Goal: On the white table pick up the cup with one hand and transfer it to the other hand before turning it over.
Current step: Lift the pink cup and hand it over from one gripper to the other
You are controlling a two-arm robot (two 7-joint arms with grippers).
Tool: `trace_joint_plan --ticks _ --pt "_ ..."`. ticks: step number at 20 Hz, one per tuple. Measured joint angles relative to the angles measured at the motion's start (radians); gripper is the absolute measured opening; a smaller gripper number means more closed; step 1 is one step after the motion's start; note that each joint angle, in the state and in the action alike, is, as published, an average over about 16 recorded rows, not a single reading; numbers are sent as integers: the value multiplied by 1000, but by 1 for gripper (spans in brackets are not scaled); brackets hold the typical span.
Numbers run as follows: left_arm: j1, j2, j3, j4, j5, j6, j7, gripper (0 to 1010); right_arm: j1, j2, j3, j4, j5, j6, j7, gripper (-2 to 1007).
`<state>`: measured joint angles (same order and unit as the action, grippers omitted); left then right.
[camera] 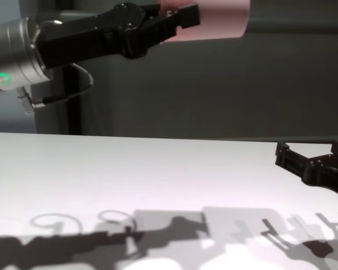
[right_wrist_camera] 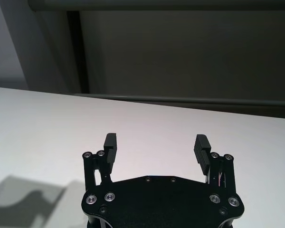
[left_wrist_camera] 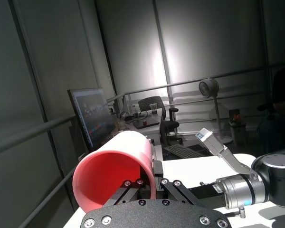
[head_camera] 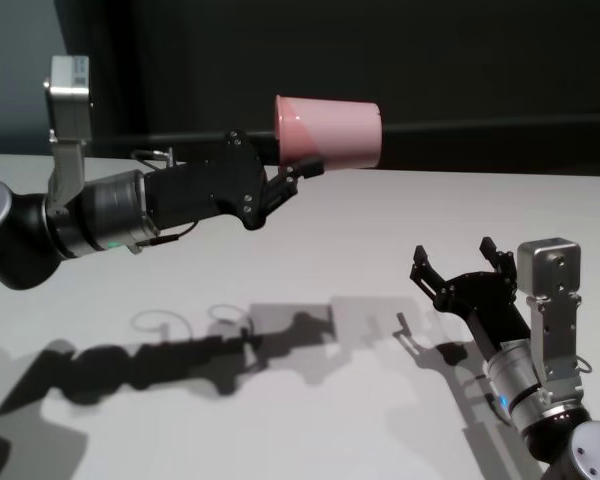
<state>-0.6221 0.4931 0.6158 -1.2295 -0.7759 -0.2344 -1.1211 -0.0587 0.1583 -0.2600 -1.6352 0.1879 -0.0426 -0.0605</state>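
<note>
Left gripper (head_camera: 298, 170): pinching the cup (head_camera: 330, 132) rim, sideways, high above the white table (head_camera: 310, 260).
Right gripper (head_camera: 460, 268): fingers spread (holding nothing), low over the table's right side, well apart.

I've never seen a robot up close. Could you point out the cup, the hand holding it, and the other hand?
the cup (head_camera: 335, 133): head view, on its pink side wall.
left gripper (head_camera: 298, 168): head view, between fingertips clamping the cup's rim.
right gripper (right_wrist_camera: 156, 147): right wrist view, between its open fingertips.
</note>
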Motion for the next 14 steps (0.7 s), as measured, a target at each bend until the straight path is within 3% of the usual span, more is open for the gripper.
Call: trace_joint_plan --ticks 14 --pt "-2 0 1 3 1 1 -3 48 0 0 0 0 0 0 0 1003"
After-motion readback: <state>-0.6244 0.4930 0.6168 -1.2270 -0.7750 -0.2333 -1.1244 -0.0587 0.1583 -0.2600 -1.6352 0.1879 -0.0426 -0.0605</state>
